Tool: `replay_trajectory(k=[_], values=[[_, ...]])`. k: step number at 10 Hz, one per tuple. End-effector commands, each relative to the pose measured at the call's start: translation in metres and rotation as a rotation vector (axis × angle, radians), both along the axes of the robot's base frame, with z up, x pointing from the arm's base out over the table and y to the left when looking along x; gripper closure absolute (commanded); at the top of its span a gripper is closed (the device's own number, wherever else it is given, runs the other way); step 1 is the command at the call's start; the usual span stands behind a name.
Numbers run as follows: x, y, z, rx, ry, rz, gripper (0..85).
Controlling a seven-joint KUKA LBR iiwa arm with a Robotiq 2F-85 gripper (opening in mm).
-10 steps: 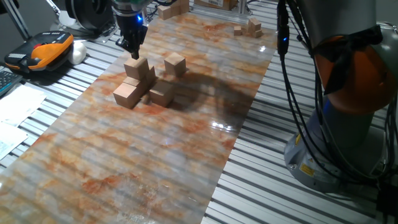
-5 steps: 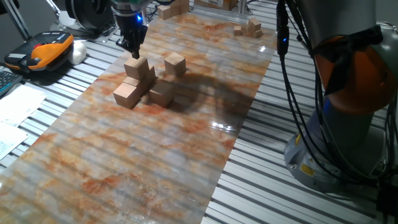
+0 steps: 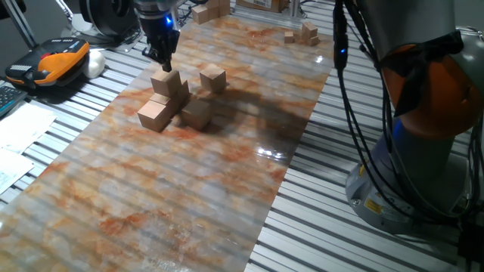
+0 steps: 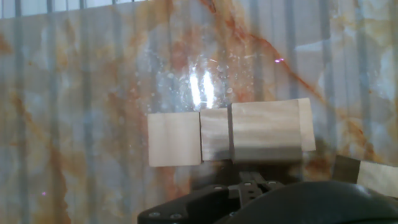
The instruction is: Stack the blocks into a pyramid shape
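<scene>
Arm reaches in from top left, gripper pointing down just above top cube of block cluster on marbled table; one cube sits apart. Jaw state: can't tell.

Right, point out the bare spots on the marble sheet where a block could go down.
The marble sheet is bare across its whole near half, below the block cluster. Another free strip runs right of the lone block toward the sheet's right edge. It is crowded under the end effector and around the small wooden pieces far off.
</scene>
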State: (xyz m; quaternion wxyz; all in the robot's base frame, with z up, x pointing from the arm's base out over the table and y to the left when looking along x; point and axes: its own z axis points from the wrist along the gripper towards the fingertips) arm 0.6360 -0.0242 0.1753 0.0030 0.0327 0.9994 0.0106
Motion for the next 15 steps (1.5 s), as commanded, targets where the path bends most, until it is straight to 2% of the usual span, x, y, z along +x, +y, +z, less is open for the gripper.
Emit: replay_trajectory(k=[1, 3, 4, 5, 6, 7, 8, 10, 11, 14, 15], values=[[-0.0001, 0.001, -0.001, -0.009, 0.039, -0.089, 85.0], [-0.0047, 0.000, 0.002, 0.011, 0.046, -0.064, 85.0], [-0.0069, -0.001, 0.001, -0.003, 0.052, -0.035, 85.0], [-0.0096, -0.001, 0.000, -0.037, 0.064, 0.003, 85.0], [-0.0132, -0.001, 0.000, -0.045, 0.049, 0.019, 85.0], [-0.0173, -0.001, -0.001, -0.030, 0.034, 0.017, 85.0], [-0.0204, 0.000, 0.000, -0.004, 0.035, 0.011, 85.0], [-0.0244, 0.005, -0.001, -0.016, 0.028, 0.002, 85.0], [-0.0268, 0.008, -0.004, -0.044, 0.020, -0.023, 85.0], [-0.0309, 0.008, -0.004, -0.047, 0.026, -0.029, 85.0], [-0.0308, 0.008, -0.005, -0.054, 0.029, -0.036, 68.0]])
